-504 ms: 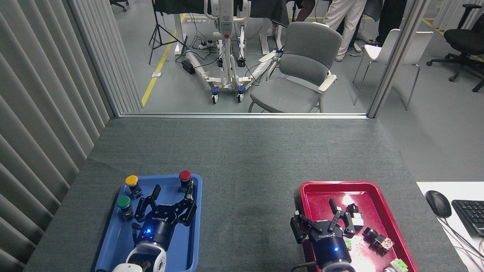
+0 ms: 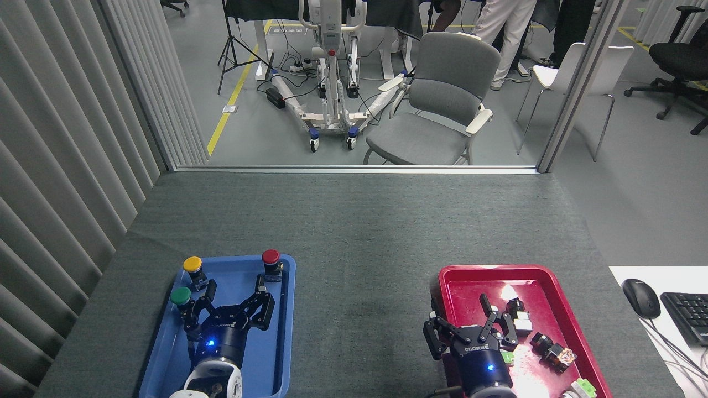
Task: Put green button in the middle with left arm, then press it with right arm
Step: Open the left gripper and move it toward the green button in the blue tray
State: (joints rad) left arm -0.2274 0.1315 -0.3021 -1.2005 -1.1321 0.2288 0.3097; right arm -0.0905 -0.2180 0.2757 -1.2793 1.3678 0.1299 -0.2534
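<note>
The green button [image 2: 180, 297] is standing upright near the left wall of the blue tray [image 2: 276, 354], its round cap facing up. Just behind it the yellow-capped button [image 2: 192, 264] is standing in the tray's far left corner, and the red-capped button [image 2: 270, 257] is sitting in the far right corner.

The left pincer [image 2: 234, 291] is hovering over the blue tray just to the right of the green button, its black fingers spreading wide apart with nothing between them; one left finger [image 2: 191, 315] is lying close beside the button's body, though whether it is touching cannot be told. A blue light is glowing on its wrist.

The middle [image 2: 362, 260] of the counter, bare dark grey cover, is lying between the two trays.

On the right, the right pincer [image 2: 458, 313] is hanging above the near part of the red tray [image 2: 558, 287], its fingers also standing apart and holding nothing. Small black, white and green parts are lying in that tray beside it.

At the counter's right edge a black mouse [image 2: 641, 297] and a keyboard [image 2: 687, 315] are resting on a white surface. Beyond the counter a grey chair [image 2: 442, 105] is standing on the floor.
</note>
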